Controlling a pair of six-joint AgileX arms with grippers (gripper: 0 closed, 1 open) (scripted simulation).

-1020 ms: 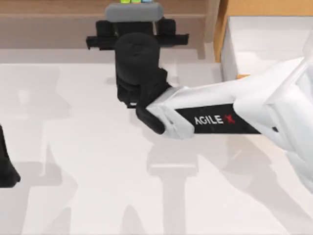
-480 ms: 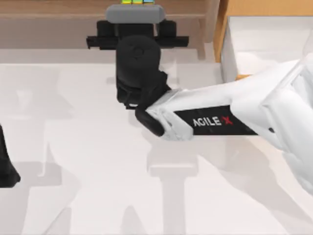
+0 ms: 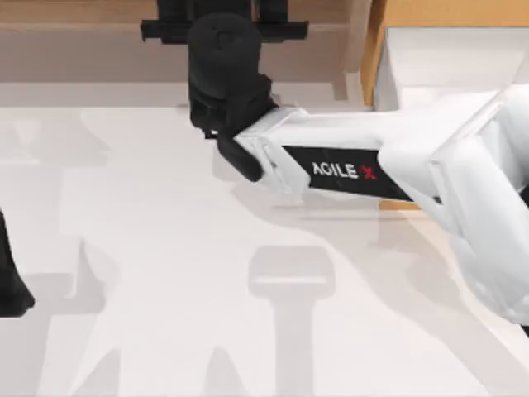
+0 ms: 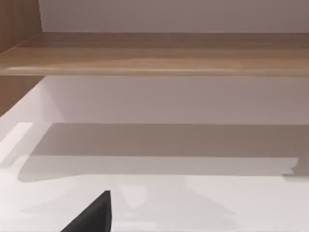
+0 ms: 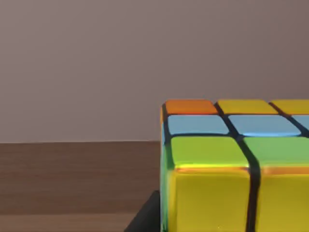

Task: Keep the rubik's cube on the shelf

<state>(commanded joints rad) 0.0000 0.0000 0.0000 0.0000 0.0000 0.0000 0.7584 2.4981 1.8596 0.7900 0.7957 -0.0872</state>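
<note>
The rubik's cube [image 5: 227,169] sits very close in the right wrist view, with yellow, green, blue and orange squares and dark grid lines. It hangs just above the shelf's brown board [image 5: 72,174]. My right gripper [image 3: 223,7] reaches over the shelf [image 3: 83,33] at the table's far edge and is shut on the cube. One dark finger [image 5: 145,217] shows beside the cube's lower edge. From above, the cube is out of view, beyond the upper edge. My left gripper [image 3: 10,281] is parked at the left edge.
An upright wooden post [image 3: 357,41] ends the shelf on the right. Beside it stands an orange-wood drawer [image 3: 446,12] with a white inside. The right arm's white forearm [image 3: 372,165] crosses in front of the drawer. The left wrist view faces the shelf board [image 4: 164,53].
The right arm has pushed farther over the shelf, away from the table's front. The cube and the grey gripper part have passed beyond the top view's upper edge. The left arm stayed still.
</note>
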